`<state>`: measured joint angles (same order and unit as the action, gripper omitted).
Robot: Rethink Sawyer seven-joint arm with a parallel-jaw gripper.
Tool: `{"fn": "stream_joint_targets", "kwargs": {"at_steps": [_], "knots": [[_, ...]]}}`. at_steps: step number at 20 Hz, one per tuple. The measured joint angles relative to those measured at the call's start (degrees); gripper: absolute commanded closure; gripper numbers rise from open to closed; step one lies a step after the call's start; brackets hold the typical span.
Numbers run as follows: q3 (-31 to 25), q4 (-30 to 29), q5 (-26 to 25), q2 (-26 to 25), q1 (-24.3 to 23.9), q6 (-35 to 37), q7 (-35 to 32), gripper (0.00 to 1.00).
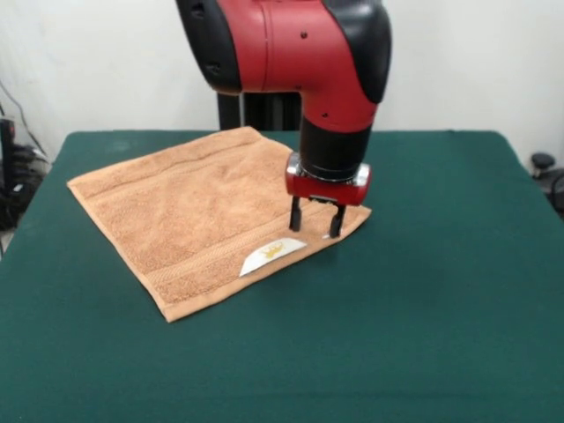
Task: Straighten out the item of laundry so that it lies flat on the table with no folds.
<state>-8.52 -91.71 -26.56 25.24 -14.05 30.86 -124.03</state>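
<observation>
front view: towel (198, 211) lies spread on the green table (423, 291), left of centre, turned like a diamond with one corner toward the camera. looks flat, no obvious folds; border bands visible along the edges. white label (271, 256) sits at the near-right edge, lying out on top of the fabric. red/black arm (300, 53) comes down over the towel's right corner. gripper (315, 222) is vertical, jaws parted a moderate gap with nothing between them, tips at or just above the towel near that right corner; can't tell if they touch the cloth. label is just in front of the left finger (295, 214).
</observation>
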Motion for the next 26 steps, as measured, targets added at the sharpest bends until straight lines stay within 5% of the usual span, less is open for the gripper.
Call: {"fn": "stream_joint_targets", "kwargs": {"at_steps": [26], "knots": [[-4.1,2.3,-0.2,6.2,-6.9,0.4,0.0,0.0]]}}
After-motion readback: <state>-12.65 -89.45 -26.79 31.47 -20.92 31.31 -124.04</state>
